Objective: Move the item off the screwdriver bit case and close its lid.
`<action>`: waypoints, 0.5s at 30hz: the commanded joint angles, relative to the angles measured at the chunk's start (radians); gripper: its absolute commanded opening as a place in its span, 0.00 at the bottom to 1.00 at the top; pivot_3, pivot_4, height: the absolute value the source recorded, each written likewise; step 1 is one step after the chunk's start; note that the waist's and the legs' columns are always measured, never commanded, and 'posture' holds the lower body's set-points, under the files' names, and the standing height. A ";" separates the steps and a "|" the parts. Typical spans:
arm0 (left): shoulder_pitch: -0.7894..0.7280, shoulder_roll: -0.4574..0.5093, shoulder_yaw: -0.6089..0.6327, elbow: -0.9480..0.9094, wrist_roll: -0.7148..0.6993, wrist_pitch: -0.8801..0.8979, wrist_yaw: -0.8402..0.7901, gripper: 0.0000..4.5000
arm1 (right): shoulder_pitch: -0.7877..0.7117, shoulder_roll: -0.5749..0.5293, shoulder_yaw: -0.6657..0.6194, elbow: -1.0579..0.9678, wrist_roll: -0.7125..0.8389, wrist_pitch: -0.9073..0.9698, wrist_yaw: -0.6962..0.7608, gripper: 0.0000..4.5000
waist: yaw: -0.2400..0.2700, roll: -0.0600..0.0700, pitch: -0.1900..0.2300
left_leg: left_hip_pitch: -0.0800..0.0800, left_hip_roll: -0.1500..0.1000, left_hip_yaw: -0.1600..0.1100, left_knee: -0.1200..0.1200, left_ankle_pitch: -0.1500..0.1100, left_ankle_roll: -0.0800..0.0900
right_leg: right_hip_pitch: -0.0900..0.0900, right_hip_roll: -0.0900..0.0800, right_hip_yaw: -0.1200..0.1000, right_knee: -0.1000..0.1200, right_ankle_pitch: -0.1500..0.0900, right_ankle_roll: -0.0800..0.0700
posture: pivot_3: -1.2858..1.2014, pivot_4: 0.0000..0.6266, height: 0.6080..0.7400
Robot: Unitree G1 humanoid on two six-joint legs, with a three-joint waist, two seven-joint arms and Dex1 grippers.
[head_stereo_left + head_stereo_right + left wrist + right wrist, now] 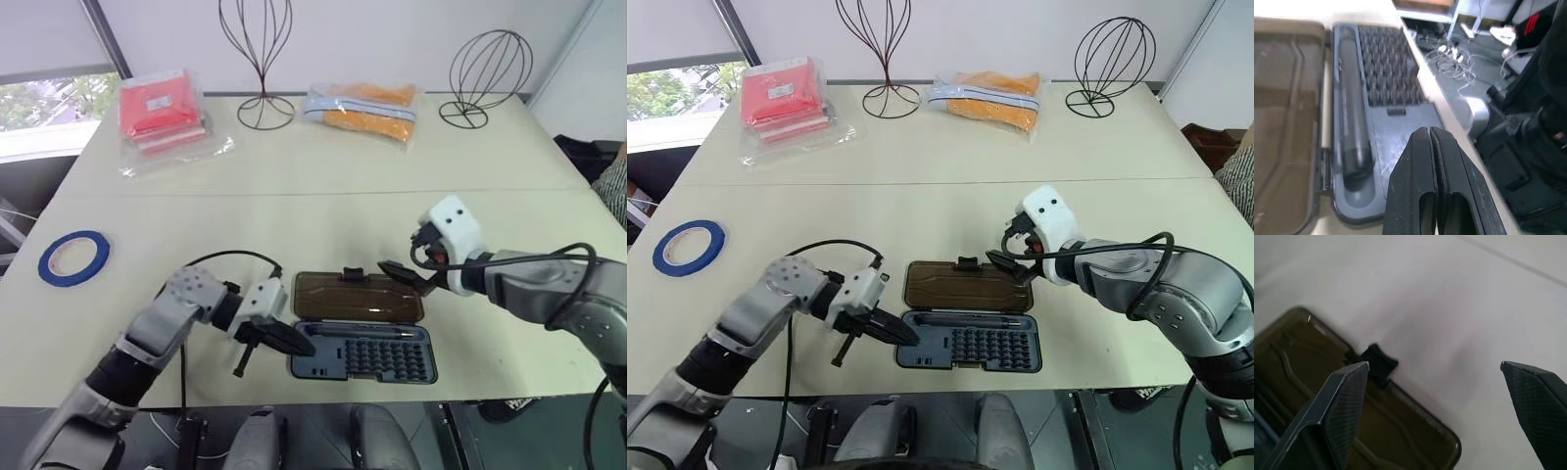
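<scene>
Clearly closed, left gripper (pixel 306 345) perhaps touches the bit case (pixel 377 360) at lower centre; right gripper (pixel 1434 364) open beside lid (pixel 353 299).

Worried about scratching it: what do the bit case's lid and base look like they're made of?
Lid: likely glossy, smoky-brown translucent plastic, with moulded ribs and reflections. Base: seemingly matte blue-grey moulded plastic, with rows of bit slots.

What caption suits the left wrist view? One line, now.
Shut left tool at the open bit case, beside its driver handle.
</scene>
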 commanded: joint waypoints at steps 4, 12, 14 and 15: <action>0.014 -0.034 -0.029 0.079 0.082 -0.110 0.039 0.01 | -0.072 -0.065 0.079 0.007 -0.236 -0.050 0.237 1.00 | -0.002 0.001 0.000 | 0.000 0.000 0.000 0.000 0.000 0.000 | 0.000 0.000 0.000 0.000 0.000 0.000 | 0.52 0.24 1.00; 0.035 -0.046 -0.044 0.144 0.123 -0.177 0.064 0.01 | -0.121 -0.021 0.208 0.122 -0.476 -0.177 0.491 1.00 | 0.000 0.001 -0.001 | 0.001 0.000 0.000 0.000 0.000 0.000 | 0.000 0.000 0.000 0.001 0.000 0.000 | 0.52 0.24 1.00; 0.042 -0.043 -0.043 0.143 0.123 -0.180 0.068 0.01 | -0.129 0.006 0.232 0.163 -0.531 -0.206 0.528 1.00 | 0.000 0.002 -0.001 | 0.001 0.000 0.000 0.000 0.000 0.000 | 0.001 0.000 0.000 0.001 0.000 0.000 | 0.52 0.24 1.00; 0.047 -0.041 -0.042 0.141 0.123 -0.182 0.069 0.01 | -0.132 0.019 0.242 0.187 -0.558 -0.222 0.544 1.00 | 0.000 0.002 -0.001 | 0.002 0.000 0.000 0.000 0.000 0.000 | 0.001 0.000 0.000 0.001 0.000 0.000 | 0.52 0.24 1.00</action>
